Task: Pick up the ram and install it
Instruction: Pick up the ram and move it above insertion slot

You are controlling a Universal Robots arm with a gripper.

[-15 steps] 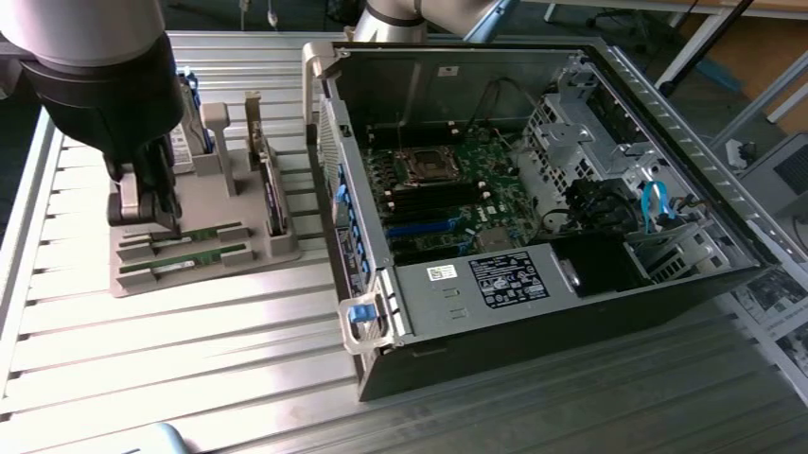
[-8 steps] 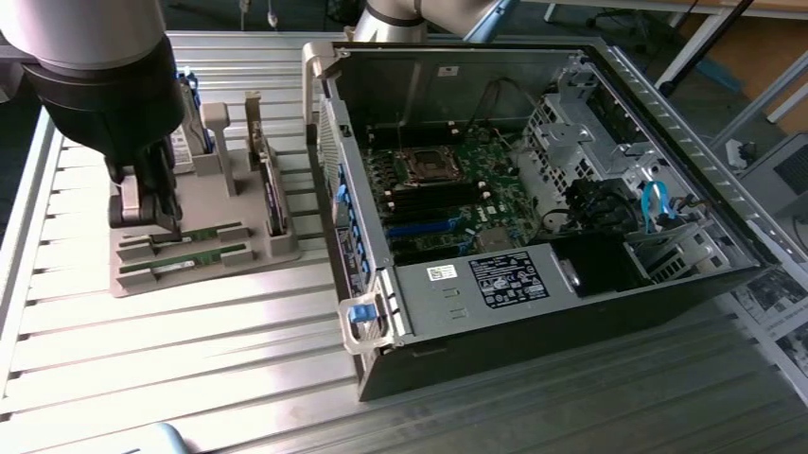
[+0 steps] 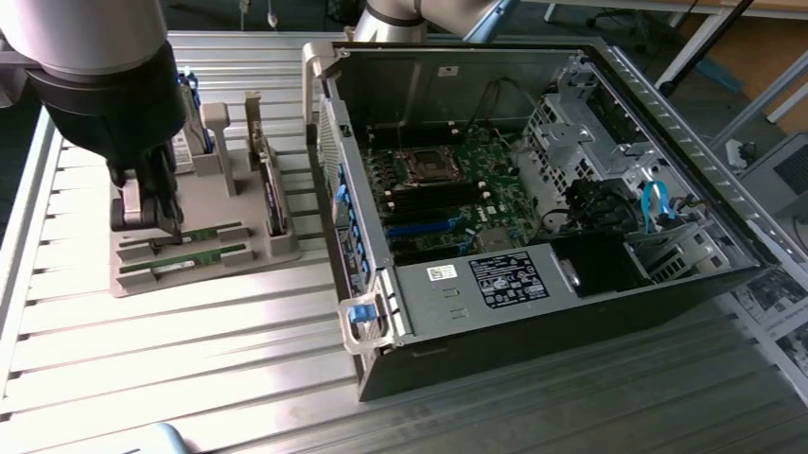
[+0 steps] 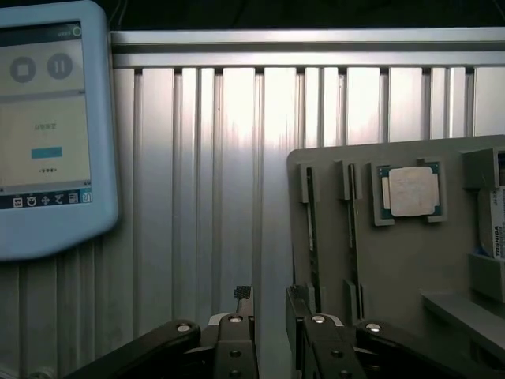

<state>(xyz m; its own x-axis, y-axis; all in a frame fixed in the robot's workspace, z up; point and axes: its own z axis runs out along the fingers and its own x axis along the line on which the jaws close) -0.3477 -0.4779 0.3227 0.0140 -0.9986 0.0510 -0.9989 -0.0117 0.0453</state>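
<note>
Two green ram sticks lie side by side in slots of a grey holder [image 3: 272,248] on the slatted table; the farther stick [image 3: 208,234] and the nearer one [image 3: 202,255] show in the exterior view. My gripper [image 3: 151,225] hangs well above the holder, at the sticks' end toward the exterior view's left. In the wrist view both ram sticks appear edge-on, one [image 4: 312,229] close beside a finger [image 4: 298,335] and the other [image 4: 353,229] farther off. The gripper [image 4: 271,320] is open, with nothing between its fingers.
An open computer case [image 3: 657,303] lies at the exterior view's right, its motherboard [image 3: 499,189] and memory slots [image 3: 436,201] exposed. The holder also carries a square CPU [image 4: 411,191] and a hard drive [image 4: 493,225]. A blue-framed tablet [image 4: 47,126] rests on the table.
</note>
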